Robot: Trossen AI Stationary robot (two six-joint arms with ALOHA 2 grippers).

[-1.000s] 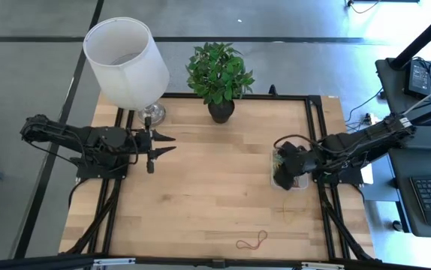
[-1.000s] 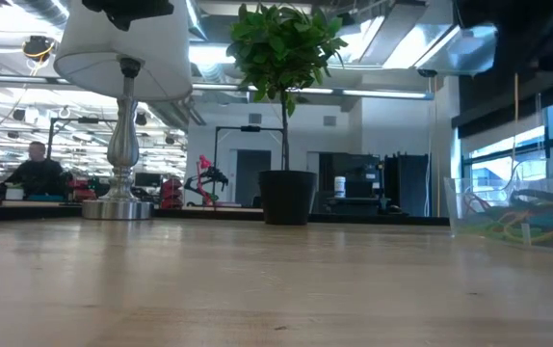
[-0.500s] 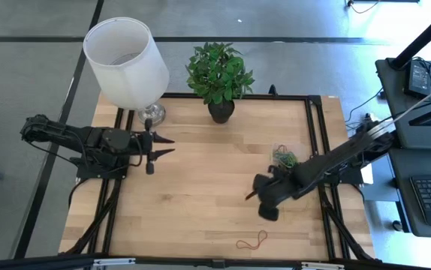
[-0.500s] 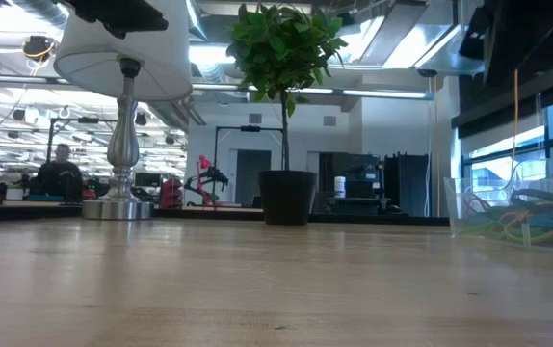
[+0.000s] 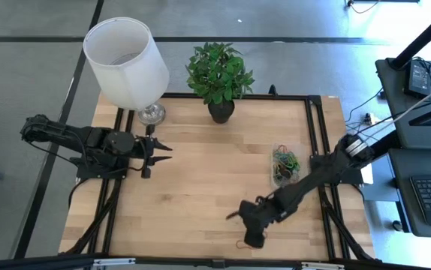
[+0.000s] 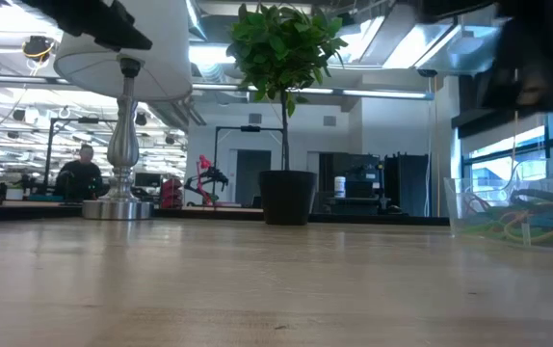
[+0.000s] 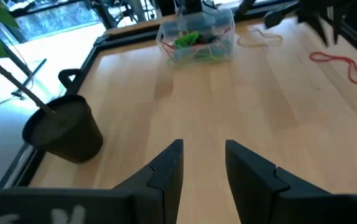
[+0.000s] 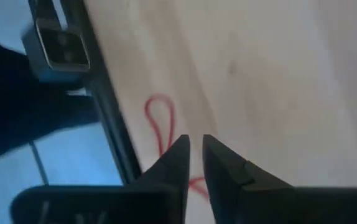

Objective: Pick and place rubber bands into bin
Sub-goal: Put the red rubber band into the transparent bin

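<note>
- Reaching from above, in the high view, my right gripper [image 5: 247, 227] hangs over the tabletop [image 5: 200, 187] near its front edge, right beside the red rubber band [image 5: 242, 244], which lies loose there. My left gripper [image 5: 158, 148] waits near the left edge, in front of the lamp [image 5: 128, 61]. The bin [image 5: 284, 166] sits toward the right edge with a tangle of bands already in it. I cannot make out the yellow band from up here.
- Looking level across the table in the low view, I see the bin [image 6: 517, 217] at the right with coloured bands heaped inside, and the plant pot [image 6: 287, 197] and lamp base at the far edge. Neither of my grippers shows clearly here.
- Peering through my left wrist view, my left fingers [image 7: 164, 172] stand apart with nothing between them. Far off sit the bin [image 7: 196, 36], a yellow rubber band [image 7: 260, 38] on bare wood just beside it, and the red rubber band [image 7: 340, 63] near the table's edge.
- Checking my right wrist view, my right fingers [image 8: 176, 163] stand only a slit apart, holding nothing, poised above the red rubber band [image 8: 161, 127], close to the table's metal edge rail [image 8: 107, 106].
- Risks, as I judge them: with so narrow a gap I may press the band flat instead of straddling it. The thin loop could slide along the wood or slip toward the rail. A fingertip could also catch the rail itself.
</note>
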